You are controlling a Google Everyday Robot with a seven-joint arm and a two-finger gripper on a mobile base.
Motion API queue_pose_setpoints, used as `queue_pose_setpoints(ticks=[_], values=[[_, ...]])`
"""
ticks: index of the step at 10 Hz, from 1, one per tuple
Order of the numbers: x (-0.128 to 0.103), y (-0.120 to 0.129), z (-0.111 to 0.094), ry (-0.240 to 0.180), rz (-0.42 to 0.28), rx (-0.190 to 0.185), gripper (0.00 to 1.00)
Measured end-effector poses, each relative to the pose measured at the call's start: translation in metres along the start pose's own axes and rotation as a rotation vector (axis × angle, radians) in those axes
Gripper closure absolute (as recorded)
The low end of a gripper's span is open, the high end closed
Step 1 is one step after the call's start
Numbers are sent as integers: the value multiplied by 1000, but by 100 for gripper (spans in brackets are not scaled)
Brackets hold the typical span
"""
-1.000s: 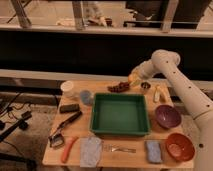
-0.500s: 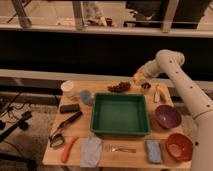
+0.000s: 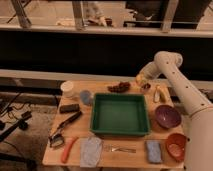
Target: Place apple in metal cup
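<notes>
- The gripper (image 3: pixel 141 80) hangs at the far right edge of the table (image 3: pixel 131 154), closed around the apple (image 3: pixel 140 79), a small yellow-orange round that shows at the fingertips.
- The apple is held just above and to the left of the metal cup (image 3: pixel 145 87), a small dark thing right beneath the gripper; its inside is too dim to read.
- Judged as a load: the apple is firm, light and smooth, so a hold across its widest part suits it, and it may roll if let go off-centre over so narrow a rim.
- The cup looks light enough to tip or slide if nudged.
- Beside the cup lies a dark grape bunch (image 3: pixel 119 88).
- The green bin (image 3: pixel 120 114) at the table's middle shows nothing in it.
- The purple bowl (image 3: pixel 167 116) and the orange bowl (image 3: pixel 176 145) stand at the right; the white cup (image 3: pixel 67 88) stands far left.
</notes>
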Motion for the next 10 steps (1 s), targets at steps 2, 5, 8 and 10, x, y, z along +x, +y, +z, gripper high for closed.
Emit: queue_pose_setpoints(ticks=[2, 5, 8, 10], values=[[0, -1, 6, 9, -3, 0, 70], [15, -5, 15, 37, 6, 11, 70], [22, -10, 21, 55, 15, 19, 70], [32, -12, 22, 72, 27, 26, 70]])
